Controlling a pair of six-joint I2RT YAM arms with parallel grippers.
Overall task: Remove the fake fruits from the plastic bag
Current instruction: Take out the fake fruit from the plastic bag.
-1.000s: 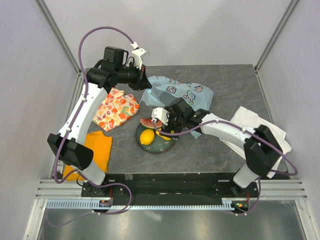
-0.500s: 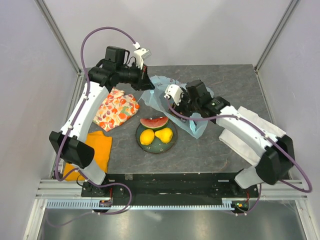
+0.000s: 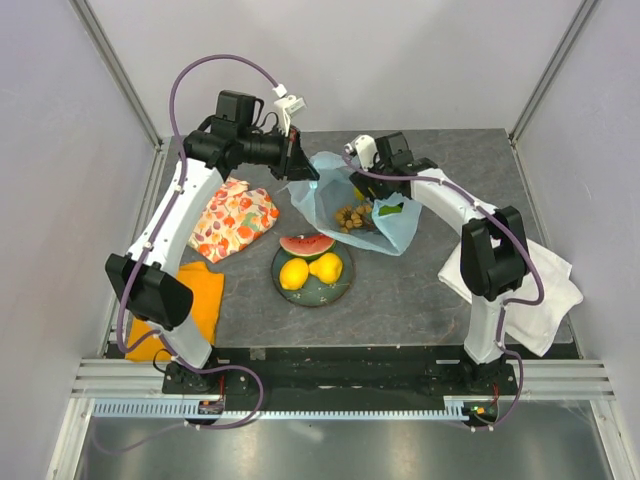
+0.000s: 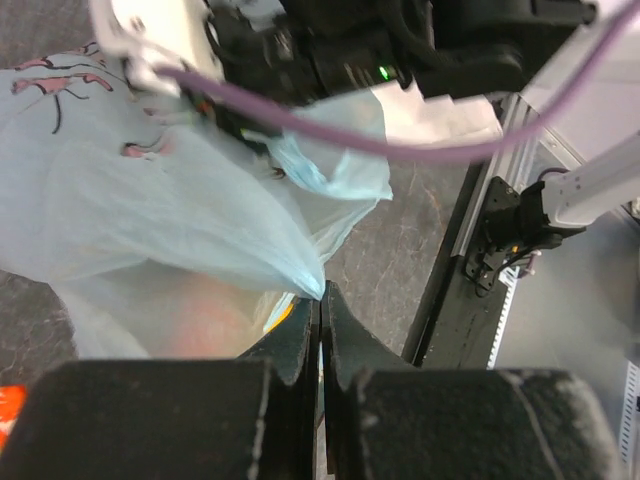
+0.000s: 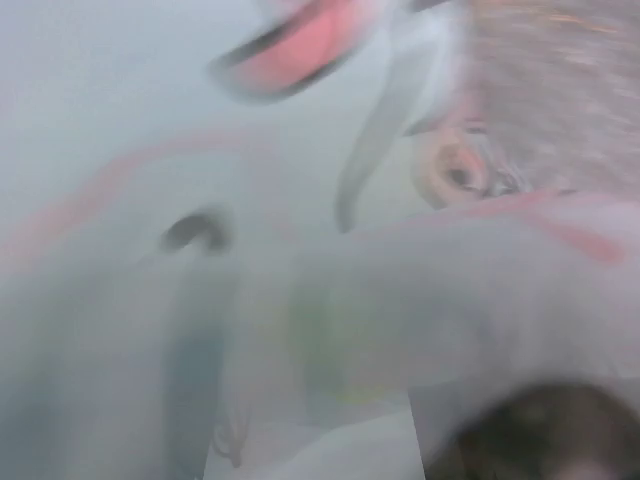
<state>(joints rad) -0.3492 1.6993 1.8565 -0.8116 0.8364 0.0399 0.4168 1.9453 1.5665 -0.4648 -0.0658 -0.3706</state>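
Note:
The light-blue plastic bag (image 3: 340,190) lies behind the dark plate (image 3: 340,290), its near-left edge lifted by my left gripper (image 3: 301,166). In the left wrist view that gripper (image 4: 321,300) is shut on a corner of the bag (image 4: 150,200). A brownish grape bunch (image 3: 350,217) and a green piece (image 3: 390,210) show inside the bag. On the plate rest two yellow lemons (image 3: 293,273) (image 3: 326,267) and a watermelon slice (image 3: 306,245). My right gripper (image 3: 360,180) hangs at the bag's mouth. Blurred bag plastic (image 5: 300,250) fills the right wrist view and hides its fingers.
An orange-floral cloth (image 3: 235,218) lies left of the bag, with a plain orange cloth (image 3: 190,300) nearer the front left. A white cloth (image 3: 535,285) lies at the right under the right arm. Metal frame posts stand at the table's back corners.
The right arm swung from the plate back to the bag's mouth, leaving a second lemon on the plate. The bag's mouth now stands wider, with grapes and green piece visible.

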